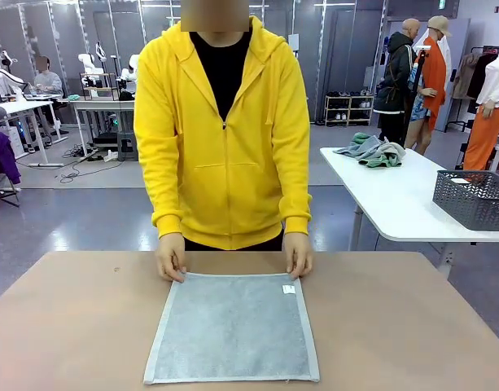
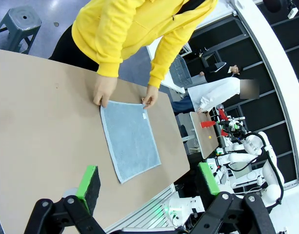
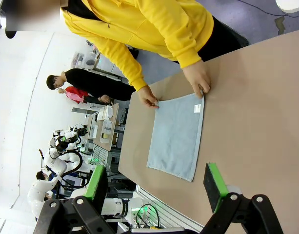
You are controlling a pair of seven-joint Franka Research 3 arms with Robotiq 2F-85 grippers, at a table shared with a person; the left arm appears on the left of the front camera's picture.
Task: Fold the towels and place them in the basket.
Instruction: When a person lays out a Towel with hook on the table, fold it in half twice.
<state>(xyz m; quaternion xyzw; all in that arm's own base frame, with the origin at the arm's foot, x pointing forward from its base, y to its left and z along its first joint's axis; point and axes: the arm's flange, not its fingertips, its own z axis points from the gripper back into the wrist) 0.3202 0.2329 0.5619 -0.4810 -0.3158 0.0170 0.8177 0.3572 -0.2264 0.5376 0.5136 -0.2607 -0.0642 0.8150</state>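
While your left gripper and right gripper hang spread wide and empty, the towel lies flat on the table.
Both look down at the tabletop from your side, short of the cloth. The person leans in, arms straight down, hands pinching the towel's two far corners. The basket sits well apart on a white side table.
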